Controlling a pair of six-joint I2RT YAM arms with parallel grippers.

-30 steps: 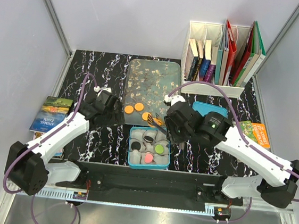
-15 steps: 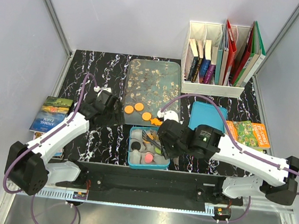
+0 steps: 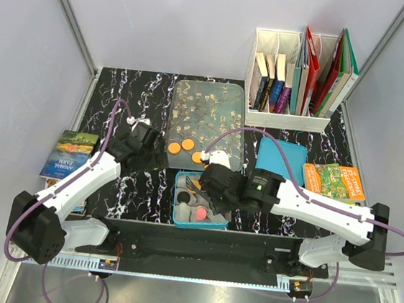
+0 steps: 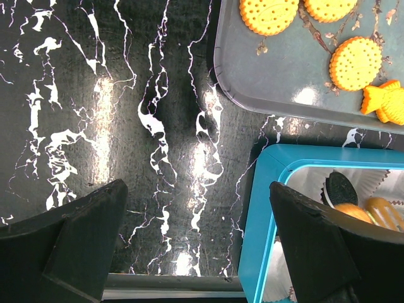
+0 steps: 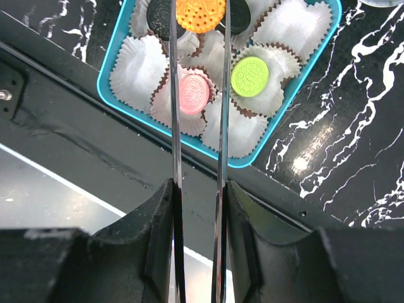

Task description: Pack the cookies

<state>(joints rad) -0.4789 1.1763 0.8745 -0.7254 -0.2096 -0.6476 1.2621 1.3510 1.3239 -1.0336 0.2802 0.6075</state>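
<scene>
**Right arm over the box with one cookie in grip; left arm idle**

Hidden or cut off: in the top view the right arm (image 3: 312, 206) covers the far-right part of the teal box (image 3: 177, 199). A pink cookie (image 3: 200, 213), a black cookie and some grey paper cups (image 3: 184, 209) show at its near-left part. The grip itself cannot be seen from above (the right wrist view supplies it). The left wrist view cuts the box at its right edge. One black cookie (image 4: 341, 186) shows there, and the pieces beside it are partly behind a finger.

Pose: the right arm reaches leftward, with its wrist above the box. The right fingers (image 5: 174, 158) are long and thin and stand narrow, clamped on the edges of an orange cookie (image 5: 200, 16) over the box's far row. Whether it touches the cups below cannot be told. The pink cookie and a green cookie (image 5: 249, 76) each sit in a cup. The left arm (image 3: 91, 176) is bent, with its wrist over bare counter (image 3: 143, 87) left of the tray (image 3: 201, 108). The left fingers (image 4: 82, 240) are spread wide and hold nothing. Three round orange cookies (image 3: 187, 144) lie at the tray's near edge.

Change: a second ago the right wrist stood by the tray's near edge, far-right of the box, and masked the teal lid (image 3: 282, 160). It is now over the box and the lid is exposed. The left arm has not moved.
</scene>
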